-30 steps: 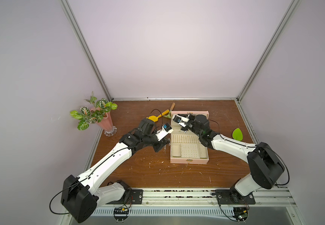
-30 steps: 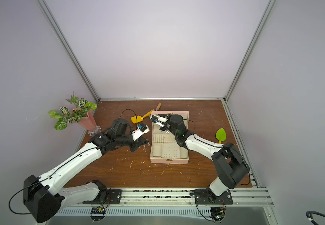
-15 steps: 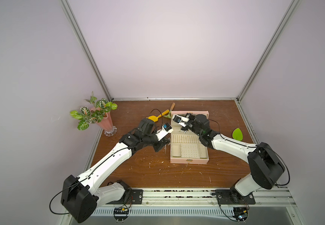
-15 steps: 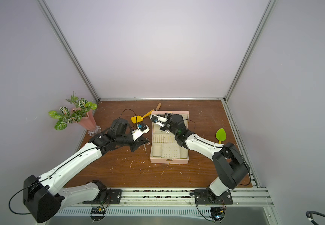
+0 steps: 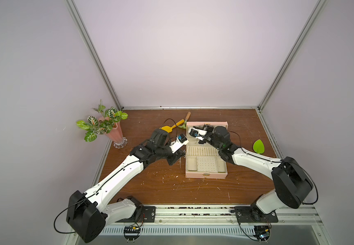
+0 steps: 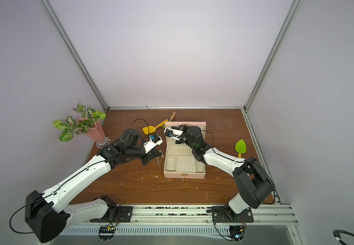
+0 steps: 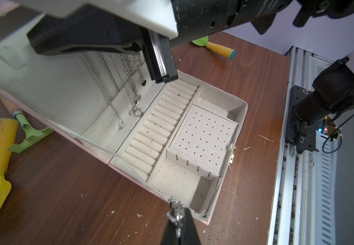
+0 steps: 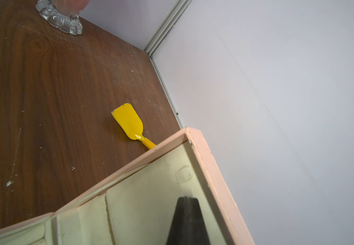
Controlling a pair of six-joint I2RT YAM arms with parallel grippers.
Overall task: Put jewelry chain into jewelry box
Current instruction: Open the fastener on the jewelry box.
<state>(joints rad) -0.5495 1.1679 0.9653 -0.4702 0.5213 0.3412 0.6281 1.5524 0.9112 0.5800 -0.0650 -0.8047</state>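
Note:
The pink jewelry box (image 5: 205, 175) (image 6: 184, 175) stands open mid-table, its lid upright at the back. The cream compartments (image 7: 201, 135) hold nothing. My left gripper (image 5: 181, 152) (image 7: 177, 210) hovers at the box's near-left corner and is shut on a bunched silver jewelry chain (image 7: 175, 212) (image 6: 161, 156). My right gripper (image 5: 195, 135) (image 8: 187, 199) is shut, its tip against the lid's padded inside (image 8: 150, 191), and nothing shows between its fingers. Several more silver chains (image 7: 129, 84) hang down the lid's inside below it.
A yellow toy shovel (image 5: 167, 128) (image 8: 129, 123) and a green tool with a wooden handle (image 5: 184, 121) lie left of and behind the lid. A green leaf-shaped spatula (image 5: 258, 146) lies to the right. A pink vase with a plant (image 5: 113, 133) stands at the far left.
The right gripper's jaws have come together at the lid. Neither arm has visibly shifted, and the left gripper still holds the chain.

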